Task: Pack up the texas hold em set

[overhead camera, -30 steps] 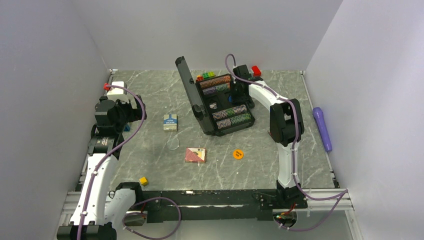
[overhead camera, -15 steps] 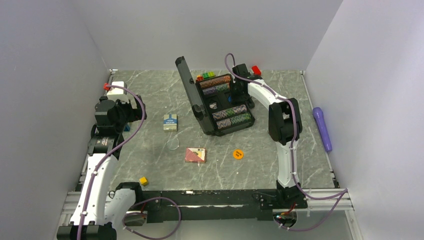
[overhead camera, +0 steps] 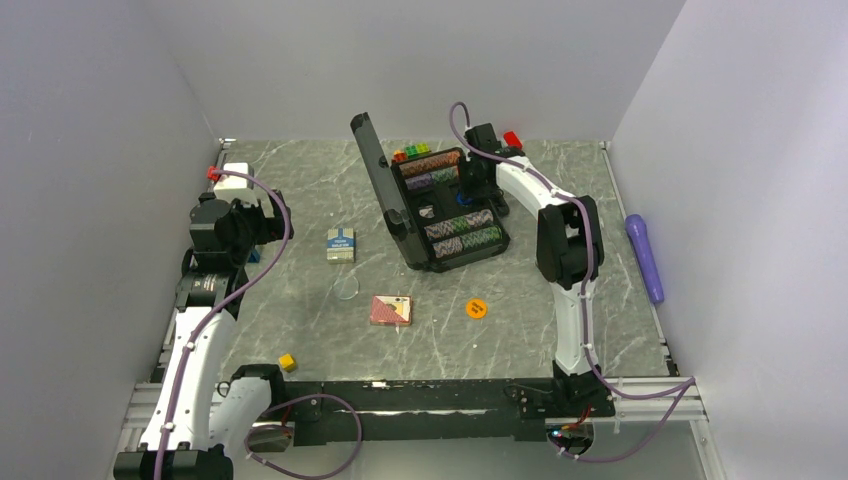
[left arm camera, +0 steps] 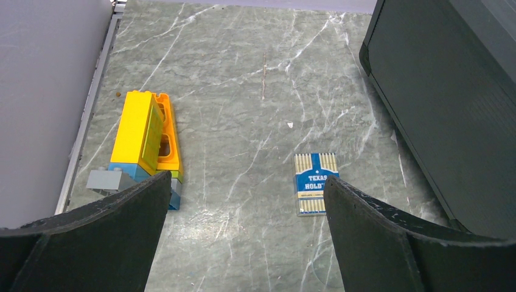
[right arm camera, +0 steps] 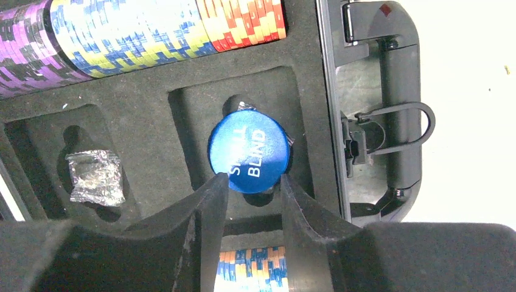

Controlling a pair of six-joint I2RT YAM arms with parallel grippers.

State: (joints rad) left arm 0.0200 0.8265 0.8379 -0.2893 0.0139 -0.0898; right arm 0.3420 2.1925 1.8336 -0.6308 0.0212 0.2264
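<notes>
Case (overhead camera: 447, 212) sits open at the far middle of the surface (overhead camera: 300, 180), with the lid (overhead camera: 372, 160) standing up on its left side. Rows of chips (right arm camera: 122, 36) lie in the foam tray.

Right pincer (right arm camera: 252, 181) is down inside the case with its jaws partly parted. The tips flank the near edge of the blue marker (right arm camera: 248, 150), which lies face up in a foam recess and reads "SMALL BLIND". The marker is wider than the gap and nothing is clamped. Cannot tell whether the tips touch it. A foil packet (right arm camera: 94, 176) sits in the next recess to the left.

Left pincer (left arm camera: 246, 178) hangs over the left of the surface, jaws spread wide and empty. Yellow and orange blocks (left arm camera: 146, 137) lie beyond its left finger.

- Blue deck (left arm camera: 315, 191): flat on the surface, left of the case.
- Pink deck (overhead camera: 390, 311): nearer the arms.
- Orange marker (overhead camera: 476, 308): right of the pink deck, apart from it.
- Clear disc (overhead camera: 347, 288): between the two decks.
- Yellow cube (overhead camera: 287, 362): near the front edge.
- Purple cylinder (overhead camera: 645, 257): far right.
</notes>
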